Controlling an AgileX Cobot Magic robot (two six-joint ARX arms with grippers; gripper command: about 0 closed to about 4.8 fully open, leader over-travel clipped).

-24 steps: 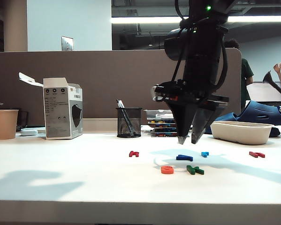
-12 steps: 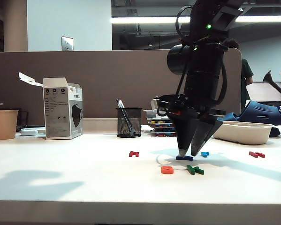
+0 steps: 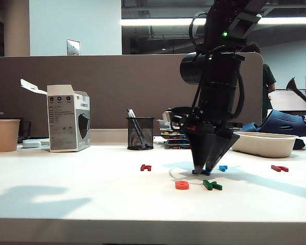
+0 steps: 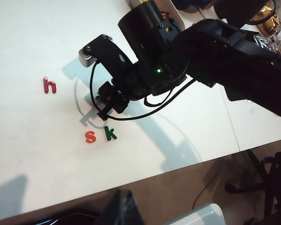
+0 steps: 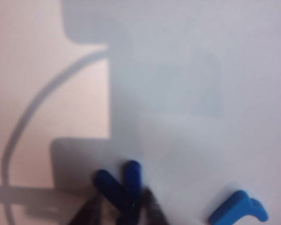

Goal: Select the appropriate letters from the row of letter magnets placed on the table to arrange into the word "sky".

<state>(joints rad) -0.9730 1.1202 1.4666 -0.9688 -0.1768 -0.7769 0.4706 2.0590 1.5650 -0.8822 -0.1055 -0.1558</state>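
Reaching down at centre right of the exterior view, right gripper (image 3: 202, 170) pointing at the table (image 3: 81, 199), fingertips resting around the dark blue letter (image 3: 206, 172). In the right wrist view, dark blue letter (image 5: 119, 185) sitting low in the frame between the two dark fingers (image 5: 149, 208), jaws drawn in close on either side of it; impossible to tell whether actually clamping it. Light blue letter (image 5: 238, 211) lying just beside, at lower right of that view, and just right of the gripper (image 3: 222, 167) in the exterior view.

Lying in front of the gripper, nearer the camera: orange letter (image 3: 182, 185) and green letter (image 3: 212, 185), side by side, close but apart. In the left wrist view, showing as orange "s" (image 4: 90, 137) and green "k" (image 4: 110, 133), below centre left. Dark red letter (image 3: 145, 167) lying off to the left, red letter (image 3: 279, 168) far right. Dark red "h" (image 4: 49, 85) at left of the left wrist view.

Left gripper showing only at the bottom of the left wrist view.
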